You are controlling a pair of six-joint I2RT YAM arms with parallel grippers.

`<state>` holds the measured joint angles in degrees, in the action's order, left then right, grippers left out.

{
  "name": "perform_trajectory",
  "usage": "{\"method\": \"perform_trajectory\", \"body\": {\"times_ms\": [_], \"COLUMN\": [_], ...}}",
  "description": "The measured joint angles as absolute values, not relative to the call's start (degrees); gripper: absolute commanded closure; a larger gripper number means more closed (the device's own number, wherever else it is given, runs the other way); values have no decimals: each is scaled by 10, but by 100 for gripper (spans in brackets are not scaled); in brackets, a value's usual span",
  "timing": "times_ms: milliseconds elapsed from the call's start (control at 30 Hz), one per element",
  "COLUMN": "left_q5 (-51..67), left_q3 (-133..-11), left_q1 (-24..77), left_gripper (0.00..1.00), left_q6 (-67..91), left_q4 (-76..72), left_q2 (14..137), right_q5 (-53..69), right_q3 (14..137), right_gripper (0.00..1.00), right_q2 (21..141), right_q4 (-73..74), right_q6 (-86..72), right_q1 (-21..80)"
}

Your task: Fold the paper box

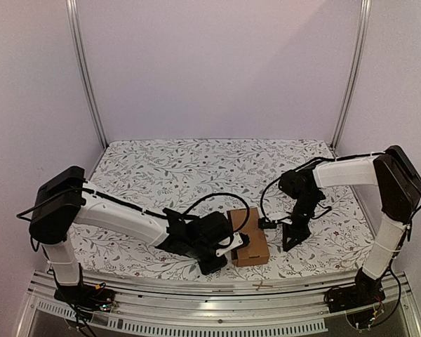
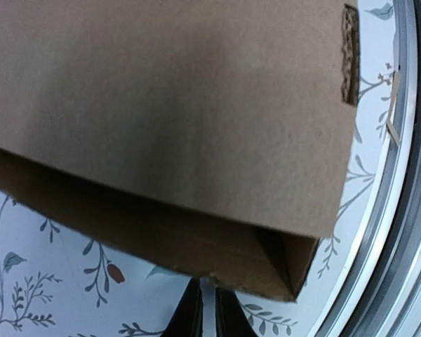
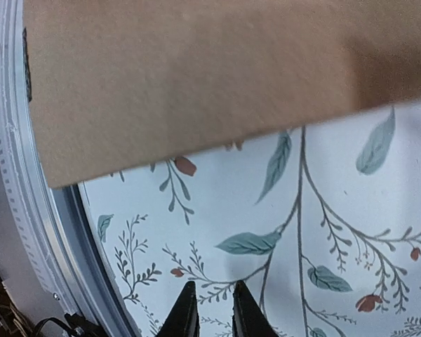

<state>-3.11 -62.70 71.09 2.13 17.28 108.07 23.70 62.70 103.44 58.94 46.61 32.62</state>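
The box (image 1: pixel 248 235) lies on the flowered desk (image 1: pixel 168 168) close to the near rail (image 1: pixel 217 286), between the two arms. It already stands up as a small carton rather than a flat sheet. The left wrist view looks into one open end, where a broad top panel overhangs a dark hollow with a folded inner corner, so that end looks unclosed.

The left pincer (image 2: pixel 209 309) sits just beside that open end, low to the cloth. Its fingers (image 2: pixel 189 317) are drawn nearly together, with only a slit between them and nothing in it. Held that narrow it probably serves as a blunt pusher or a stop against the carton, not as a clamp.

The right pincer (image 3: pixel 215 309) hangs on the other side of the box, pointing down at the cloth. It is narrow too, though a clear gap shows, and it holds nothing. In its own view the cardboard side is apart from the fingertips (image 3: pixel 186 312), with bare cloth between.

One arm on each flank makes sense, since one can brace the carton while the other presses a flap home. My guess is that the end flaps are what remain. The light carton could slide toward the rail if it is pushed from one side only
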Motion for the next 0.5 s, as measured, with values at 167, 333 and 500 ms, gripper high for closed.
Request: {"method": "perform_trajectory", "body": {"times_ms": [167, 333, 500], "left_q5": [-21, -20, -43], "left_q3": [-683, -727, -741], "left_q1": [713, 716, 723], "left_gripper": [93, 94, 95], "left_q6": [11, -10, -13], "left_q4": [150, 176, 189], "left_q2": [1133, 1159, 1167], "right_q5": [244, 246, 285], "right_q3": [651, 689, 704], "right_gripper": [89, 89, 89], "right_q2": [1067, 1108, 1109], "right_q4": [567, 598, 640], "right_q6": [463, 452, 425], "right_q1": [400, 415, 406]}}
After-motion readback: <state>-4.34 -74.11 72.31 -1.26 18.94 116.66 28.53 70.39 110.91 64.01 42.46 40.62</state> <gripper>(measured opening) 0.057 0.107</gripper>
